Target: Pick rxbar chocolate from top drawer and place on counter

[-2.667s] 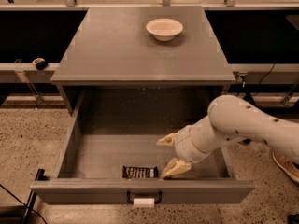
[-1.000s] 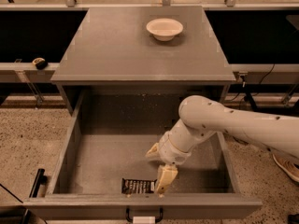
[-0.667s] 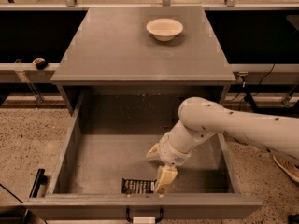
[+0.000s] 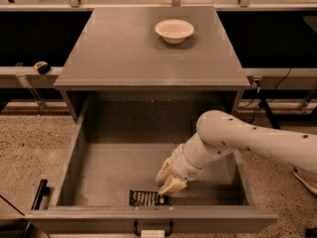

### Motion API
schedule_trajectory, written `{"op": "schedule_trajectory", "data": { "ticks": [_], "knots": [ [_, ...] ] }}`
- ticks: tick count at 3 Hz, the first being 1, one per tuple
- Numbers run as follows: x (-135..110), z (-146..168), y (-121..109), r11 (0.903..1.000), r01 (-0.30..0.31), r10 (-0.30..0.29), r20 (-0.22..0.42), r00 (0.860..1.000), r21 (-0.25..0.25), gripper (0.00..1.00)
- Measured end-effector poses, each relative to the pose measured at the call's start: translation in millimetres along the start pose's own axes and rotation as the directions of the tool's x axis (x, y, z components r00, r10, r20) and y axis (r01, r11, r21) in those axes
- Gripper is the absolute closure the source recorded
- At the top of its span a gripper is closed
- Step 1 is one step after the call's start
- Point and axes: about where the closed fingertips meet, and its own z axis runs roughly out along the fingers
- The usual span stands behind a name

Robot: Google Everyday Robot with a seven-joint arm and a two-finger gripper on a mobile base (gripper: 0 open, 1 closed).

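1. Since the view of 0.7 s ago, the cream two-finger gripper (image 4: 163,184) has shifted a little leftward toward the bar and its fingers look drawn closer together. The white jointed arm (image 4: 237,138) behind it has settled slightly to the right. The bar itself has not moved.
2. Gripper position: low inside the wide grey top drawer (image 4: 114,172), near the front wall and right of centre, angled down and to the left.
3. Claw state: released. Two fingers show apart with a gap between them and nothing in it. The lower finger's tip sits at the right end of the bar, touching or just short of it; cannot tell which.
4. Task object: the small flat rxbar chocolate in its black wrapper with white lettering (image 4: 145,198) lies flat on the drawer floor, just behind the front wall, just left of the gripper.
5. Done so far: drawer is pulled fully out, its small black front handle (image 4: 152,229) at the bottom edge; the reach into the drawer is made and the gripper is at the bar.
6. Left to do, by my reading: close on the bar, lift it clear of the drawer walls, carry it up and back, set it down.
7. Destination: the smooth grey rectangular counter (image 4: 124,53) above the drawer. It holds a shallow white bowl (image 4: 174,30) near the back, with plenty of bare top in front of it.
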Motion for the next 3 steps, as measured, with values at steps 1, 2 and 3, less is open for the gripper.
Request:
{"op": "schedule_trajectory", "data": {
  "ticks": [1,2,3],
  "knots": [
    [-1.3,0.8,1.8,0.9996,0.028,-0.028,0.019,0.999,0.007,0.46],
    [-2.3,1.9,4.3,0.9988,0.049,-0.049,0.03,0.998,-0.005,0.31],
    [-3.7,6.1,7.4,0.9982,0.056,-0.055,0.034,0.998,-0.023,0.08]
  ]
}}
